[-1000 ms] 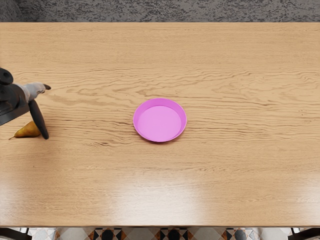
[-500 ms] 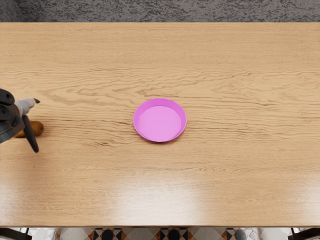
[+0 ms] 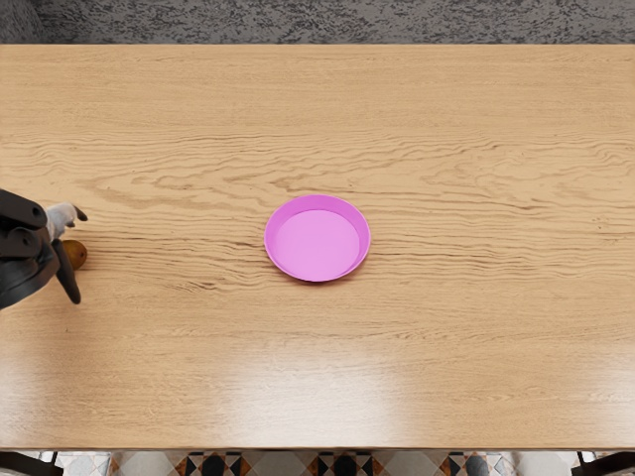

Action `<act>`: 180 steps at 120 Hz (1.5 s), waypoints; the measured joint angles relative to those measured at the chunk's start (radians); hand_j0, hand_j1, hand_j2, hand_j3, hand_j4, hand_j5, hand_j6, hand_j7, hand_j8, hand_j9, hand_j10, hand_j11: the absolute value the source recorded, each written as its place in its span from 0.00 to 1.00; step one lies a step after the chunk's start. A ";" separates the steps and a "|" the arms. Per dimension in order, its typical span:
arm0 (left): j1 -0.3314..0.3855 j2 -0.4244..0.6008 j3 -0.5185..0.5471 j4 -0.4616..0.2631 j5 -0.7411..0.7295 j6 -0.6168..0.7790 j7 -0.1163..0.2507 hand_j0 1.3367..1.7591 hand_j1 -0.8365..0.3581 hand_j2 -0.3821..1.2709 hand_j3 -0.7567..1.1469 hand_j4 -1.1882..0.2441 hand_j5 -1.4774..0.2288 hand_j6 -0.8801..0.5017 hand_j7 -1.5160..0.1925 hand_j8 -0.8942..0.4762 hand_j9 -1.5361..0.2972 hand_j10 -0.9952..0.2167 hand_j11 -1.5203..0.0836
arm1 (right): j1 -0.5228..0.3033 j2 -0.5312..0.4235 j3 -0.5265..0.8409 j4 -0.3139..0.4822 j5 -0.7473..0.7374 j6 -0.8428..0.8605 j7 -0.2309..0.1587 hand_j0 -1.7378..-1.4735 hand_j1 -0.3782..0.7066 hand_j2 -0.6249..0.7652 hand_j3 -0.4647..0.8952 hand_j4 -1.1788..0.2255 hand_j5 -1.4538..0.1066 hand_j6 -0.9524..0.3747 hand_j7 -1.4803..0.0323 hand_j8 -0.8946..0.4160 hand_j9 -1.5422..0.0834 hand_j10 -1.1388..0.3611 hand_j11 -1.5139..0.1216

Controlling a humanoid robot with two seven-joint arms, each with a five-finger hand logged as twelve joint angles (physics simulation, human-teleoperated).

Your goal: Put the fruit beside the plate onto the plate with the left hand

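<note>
At table's (image 3: 446, 119) left edge, left hand (image 3: 28, 254) laid over one brown fruit (image 3: 75, 255), grip on it impossible to tell, with one pink plate (image 3: 268, 239) well apart.

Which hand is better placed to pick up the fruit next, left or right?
Left. The left hand sits right at the fruit near the left edge of the table, partly covering it, well left of the pink plate. The right arm is not in view at all.
</note>
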 joint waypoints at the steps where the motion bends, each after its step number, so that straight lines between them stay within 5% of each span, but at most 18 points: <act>1: 0.000 -0.001 0.000 0.001 0.002 0.000 0.000 0.76 0.83 0.25 0.40 0.71 0.74 0.52 0.76 0.53 0.72 0.68 0.81 | 0.000 0.000 0.000 0.000 0.000 0.000 0.000 0.30 0.04 0.45 0.34 0.83 0.92 0.71 0.97 0.68 0.94 0.75 0.92; 53: 0.061 -0.012 0.004 0.050 0.046 0.027 0.003 0.76 0.79 0.26 0.40 0.69 0.71 0.49 0.73 0.51 0.70 0.66 0.79 | 0.000 0.000 0.000 0.000 0.000 0.000 0.000 0.30 0.04 0.45 0.34 0.83 0.92 0.71 0.97 0.68 0.94 0.75 0.92; 180: 0.084 -0.020 -0.003 0.066 0.035 0.051 0.003 0.76 0.75 0.26 0.40 0.66 0.68 0.46 0.70 0.47 0.66 0.62 0.75 | 0.000 0.000 0.000 0.000 0.000 0.000 0.000 0.30 0.04 0.45 0.34 0.83 0.92 0.71 0.97 0.68 0.94 0.75 0.92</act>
